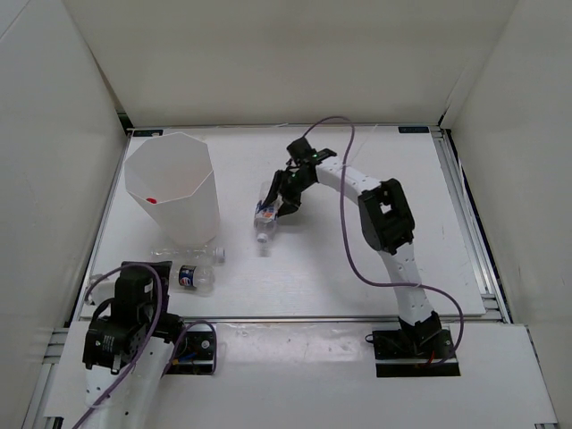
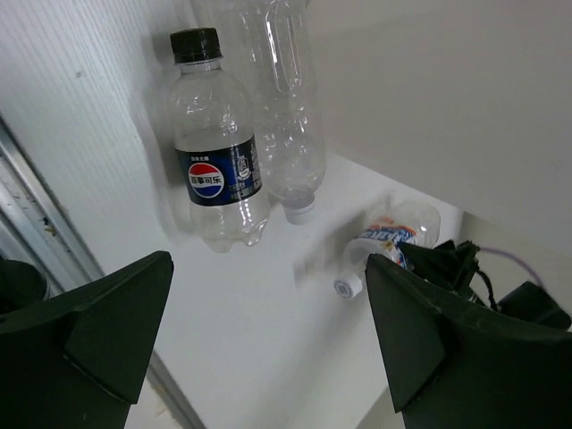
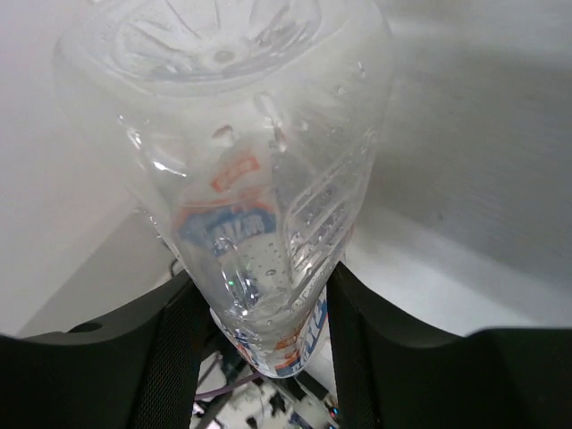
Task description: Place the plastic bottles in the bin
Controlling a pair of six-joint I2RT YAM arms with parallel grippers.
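My right gripper (image 3: 264, 279) is shut on a clear bottle with a blue-white label (image 3: 241, 170). The bottle's body is pinched between both fingers. From above, this bottle (image 1: 266, 214) hangs at mid-table, cap toward the near side, right of the tall white bin (image 1: 170, 189). A small red spot (image 1: 150, 199) shows at the bin's rim. A bottle with a dark-blue label and black cap (image 2: 217, 170) lies beside a plain clear bottle (image 2: 290, 116) at the bin's near foot. My left gripper (image 2: 268, 264) is open just short of them, nothing between its fingers.
Aluminium rails (image 1: 472, 223) frame the white table, with white enclosure walls (image 1: 54, 161) close on all sides. A purple cable (image 1: 350, 241) loops beside the right arm. The left arm (image 1: 125, 326) sits at the near left corner.
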